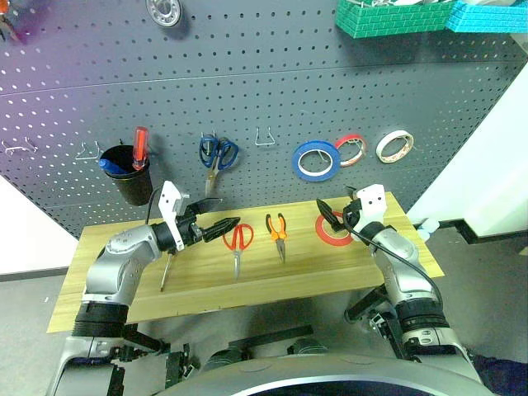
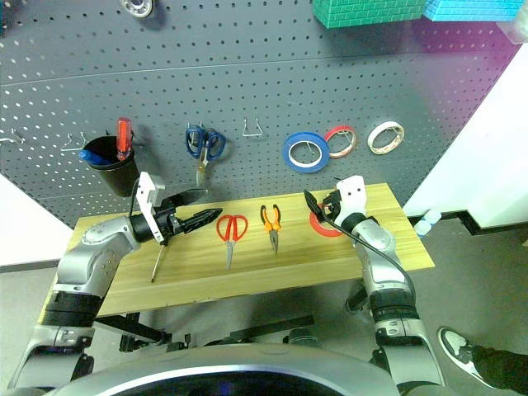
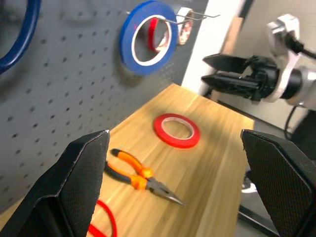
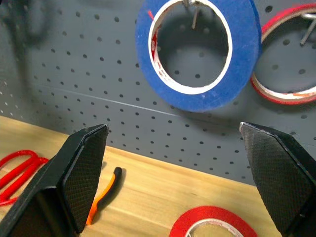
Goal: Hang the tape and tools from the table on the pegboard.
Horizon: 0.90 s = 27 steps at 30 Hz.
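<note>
A thin orange-red tape ring (image 1: 333, 228) lies flat on the table (image 1: 247, 285); both the left gripper (image 1: 216, 226) and the right gripper (image 1: 332, 216) gape wide, holding nothing.

A light wood plank worktop (image 1: 346, 276) holds red-handled scissors (image 1: 238, 238), pliers (image 1: 276, 227) with orange-and-black handles, a slim screwdriver (image 1: 165, 272), and an orange-red tape ring (image 1: 330, 232). Behind it, a dark grey pegboard (image 1: 272, 74) dotted with rows of small holes carries a blue roll (image 1: 316, 160), a beige-white roll (image 1: 394, 146), blue-handled scissors (image 1: 217, 154), and a black cup (image 1: 130, 177).
</note>
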Each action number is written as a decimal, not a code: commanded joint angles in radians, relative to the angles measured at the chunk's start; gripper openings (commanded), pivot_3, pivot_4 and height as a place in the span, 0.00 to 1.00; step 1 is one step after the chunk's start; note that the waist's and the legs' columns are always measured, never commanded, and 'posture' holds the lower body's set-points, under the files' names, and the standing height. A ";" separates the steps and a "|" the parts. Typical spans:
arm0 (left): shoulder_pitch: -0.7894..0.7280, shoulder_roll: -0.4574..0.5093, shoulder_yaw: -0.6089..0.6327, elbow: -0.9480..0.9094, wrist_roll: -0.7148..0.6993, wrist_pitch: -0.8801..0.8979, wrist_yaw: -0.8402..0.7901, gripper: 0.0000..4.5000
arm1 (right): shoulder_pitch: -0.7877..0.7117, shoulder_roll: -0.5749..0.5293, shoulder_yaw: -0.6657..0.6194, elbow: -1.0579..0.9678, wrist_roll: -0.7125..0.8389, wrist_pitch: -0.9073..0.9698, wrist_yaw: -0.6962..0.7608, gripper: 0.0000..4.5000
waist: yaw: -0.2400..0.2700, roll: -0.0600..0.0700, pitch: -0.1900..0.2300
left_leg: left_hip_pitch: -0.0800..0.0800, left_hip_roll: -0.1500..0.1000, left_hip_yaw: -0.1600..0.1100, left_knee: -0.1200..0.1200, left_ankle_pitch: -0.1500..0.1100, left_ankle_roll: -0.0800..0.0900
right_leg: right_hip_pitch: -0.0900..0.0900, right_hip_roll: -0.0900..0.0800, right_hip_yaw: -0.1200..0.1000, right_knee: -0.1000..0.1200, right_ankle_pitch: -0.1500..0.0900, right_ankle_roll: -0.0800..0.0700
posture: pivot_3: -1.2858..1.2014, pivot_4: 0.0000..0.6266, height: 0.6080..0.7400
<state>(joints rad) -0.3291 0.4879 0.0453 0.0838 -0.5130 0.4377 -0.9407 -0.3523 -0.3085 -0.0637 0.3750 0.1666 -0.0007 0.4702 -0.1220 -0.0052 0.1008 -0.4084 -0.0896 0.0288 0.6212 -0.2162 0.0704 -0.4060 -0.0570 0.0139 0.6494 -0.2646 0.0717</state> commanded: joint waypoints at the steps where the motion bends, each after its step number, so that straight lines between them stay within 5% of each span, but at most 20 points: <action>1: -0.068 0.021 -0.051 -0.046 0.039 0.077 0.032 0.99 | 0.013 -0.031 -0.008 -0.041 -0.005 0.052 0.004 1.00 | 0.001 -0.001 0.008 | 0.000 0.000 0.000 0.000 0.000 0.000 | 0.000 0.000 0.000 0.000 0.000 0.000 | 0.45 0.24 1.00; 7: -0.115 0.058 -0.075 -0.114 0.007 0.268 0.037 0.99 | 0.049 -0.042 -0.021 -0.145 0.023 0.193 -0.006 1.00 | 0.000 0.002 0.051 | -0.001 0.000 0.000 0.000 0.000 0.000 | -0.001 -0.001 0.000 0.000 0.000 0.000 | 0.44 0.33 1.00; 27: -0.058 0.030 -0.034 -0.231 0.005 0.238 0.080 0.99 | -0.036 -0.066 0.033 -0.109 -0.047 0.338 -0.012 1.00 | 0.030 -0.009 0.159 | -0.018 0.001 0.001 0.002 0.001 0.002 | -0.017 -0.003 -0.001 -0.001 0.002 0.003 | 0.47 0.53 1.00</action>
<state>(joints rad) -0.3926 0.5067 -0.0129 -0.1022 -0.4913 0.6742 -0.8638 -0.3754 -0.3568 -0.0232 0.2582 0.1319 0.3412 0.4680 -0.0924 -0.0138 0.2595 -0.4275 -0.0888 0.0295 0.6239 -0.2150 0.0730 -0.4239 -0.0597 0.0126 0.6487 -0.2629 0.0748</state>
